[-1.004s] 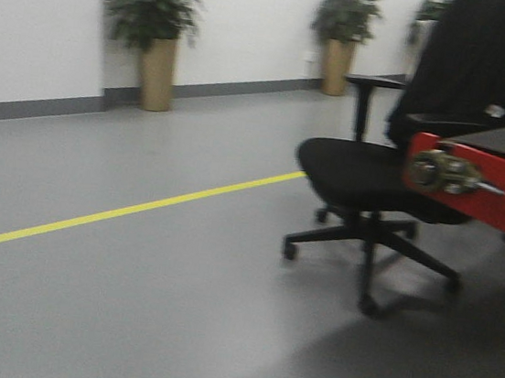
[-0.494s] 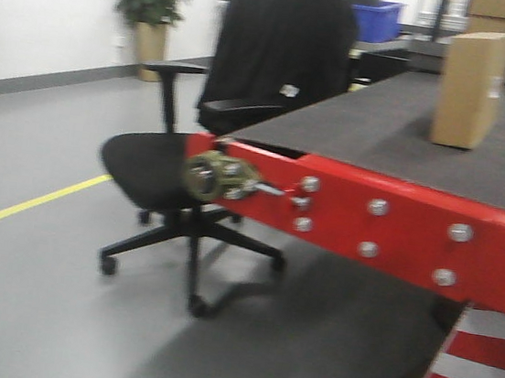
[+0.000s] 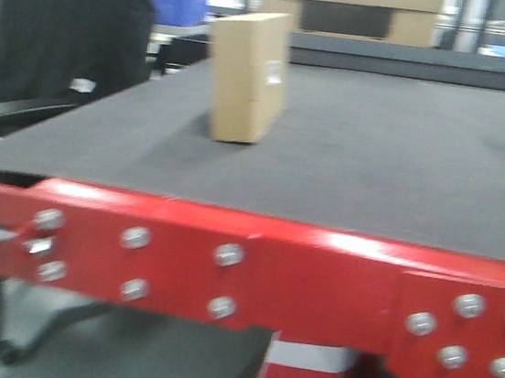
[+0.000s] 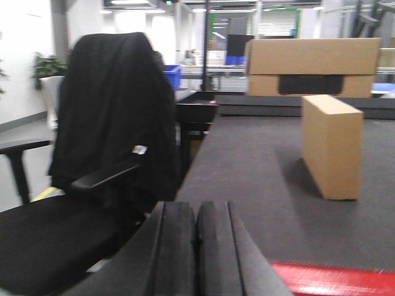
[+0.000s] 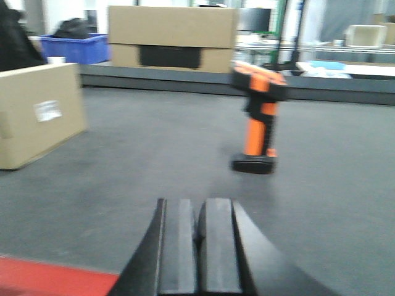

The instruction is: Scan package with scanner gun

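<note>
I see the package (image 3: pixel 248 76) standing on edge on the dark table mat (image 3: pixel 376 158), left of centre, its white label facing right, and the scanner gun (image 5: pixel 259 117) upright on its base well apart to its right. My left gripper (image 4: pixel 196 213) and right gripper (image 5: pixel 199 211) hover at the near red table edge (image 3: pixel 251 272), fingers of both pressed together on nothing, a black chair (image 4: pixel 92 185) off left

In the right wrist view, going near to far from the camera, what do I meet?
The right gripper → scanner gun → large box. The package, off to the left, is about level with the scanner, so it's left out.
</note>
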`<action>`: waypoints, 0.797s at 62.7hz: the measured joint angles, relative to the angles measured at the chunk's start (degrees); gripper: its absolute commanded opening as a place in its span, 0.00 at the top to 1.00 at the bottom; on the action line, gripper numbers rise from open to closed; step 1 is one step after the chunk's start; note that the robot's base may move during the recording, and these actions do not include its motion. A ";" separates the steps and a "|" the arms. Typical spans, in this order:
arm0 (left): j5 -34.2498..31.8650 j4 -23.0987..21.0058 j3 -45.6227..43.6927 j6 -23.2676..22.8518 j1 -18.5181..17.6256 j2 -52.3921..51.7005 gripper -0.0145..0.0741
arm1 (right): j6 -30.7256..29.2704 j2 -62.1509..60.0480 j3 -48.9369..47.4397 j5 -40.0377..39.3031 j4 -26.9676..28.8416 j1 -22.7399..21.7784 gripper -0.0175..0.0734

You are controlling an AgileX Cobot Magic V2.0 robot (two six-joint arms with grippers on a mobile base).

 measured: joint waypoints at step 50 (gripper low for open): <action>0.00 0.00 0.00 0.00 0.00 0.00 0.96 | 0.00 0.00 0.00 0.00 0.00 0.00 0.99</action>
